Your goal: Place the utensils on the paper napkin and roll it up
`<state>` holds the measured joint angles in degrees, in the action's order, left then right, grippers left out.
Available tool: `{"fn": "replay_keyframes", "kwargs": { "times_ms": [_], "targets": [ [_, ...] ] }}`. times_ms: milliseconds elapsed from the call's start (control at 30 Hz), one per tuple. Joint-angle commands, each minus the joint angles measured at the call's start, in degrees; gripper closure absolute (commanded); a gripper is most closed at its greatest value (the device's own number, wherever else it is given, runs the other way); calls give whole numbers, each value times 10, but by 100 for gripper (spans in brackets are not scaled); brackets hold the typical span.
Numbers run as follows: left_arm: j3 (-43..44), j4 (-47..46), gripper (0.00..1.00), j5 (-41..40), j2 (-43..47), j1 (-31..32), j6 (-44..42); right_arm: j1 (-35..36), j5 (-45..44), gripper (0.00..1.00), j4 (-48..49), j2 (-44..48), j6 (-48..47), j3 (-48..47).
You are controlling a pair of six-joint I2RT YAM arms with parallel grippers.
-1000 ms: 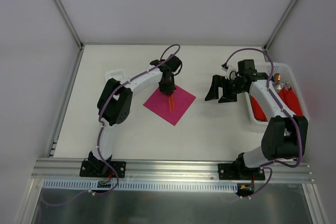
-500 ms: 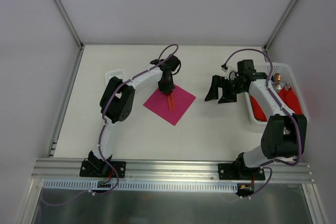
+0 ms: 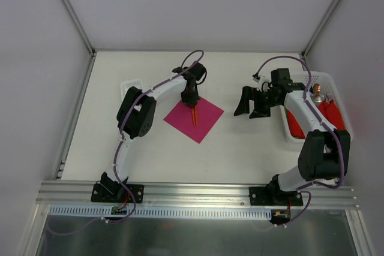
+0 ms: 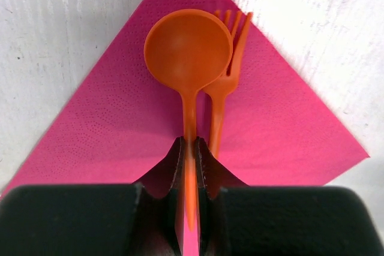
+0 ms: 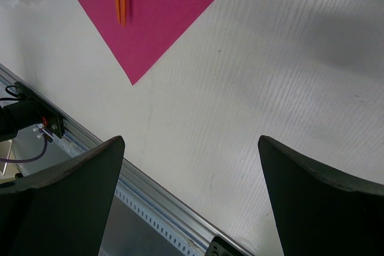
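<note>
- The left gripper (image 4: 191,151), at the lower centre of the left wrist view, is pinched on the handle of the orange spoon (image 4: 188,49).
- The spoon lies on the magenta napkin (image 4: 102,136), its bowl toward the top of the frame. The orange fork (image 4: 223,85) lies close against its right side.
- From above, the napkin is a diamond left of centre on the table (image 3: 240,148).
- The right gripper (image 3: 252,103) hangs right of centre, jaws spread wide and holding nothing.
- A white basket (image 3: 330,76) with red bundles (image 3: 294,125) sits at the right edge.
</note>
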<state>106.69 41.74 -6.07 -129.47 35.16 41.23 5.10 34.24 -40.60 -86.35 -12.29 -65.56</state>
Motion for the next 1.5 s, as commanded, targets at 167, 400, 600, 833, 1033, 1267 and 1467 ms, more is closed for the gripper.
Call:
{"fn": "replay_keyframes", "kwargs": {
  "times_ms": [167,400,600,833,1033,1267,1467],
  "targets": [
    [30,4,93,11,-23,-3,8,-3,-2,1,-3,-6,-9,-4],
    [17,4,76,-3,-4,-4,7,-4,1,1,-2,-6,-8,-3],
    [16,4,74,-13,34,-3,-11,-3,7,1,-1,-3,-8,-2],
    [-23,-20,55,-61,157,19,-104,-2,38,1,7,-5,-8,2],
    [-143,-90,52,7,307,18,-236,30,70,14,37,-6,-29,18],
    [-262,-105,52,196,408,-63,-185,212,-65,42,126,28,-151,65],
    [-317,-116,47,267,466,-99,-164,322,-156,49,203,25,-251,98]
  ]
}}
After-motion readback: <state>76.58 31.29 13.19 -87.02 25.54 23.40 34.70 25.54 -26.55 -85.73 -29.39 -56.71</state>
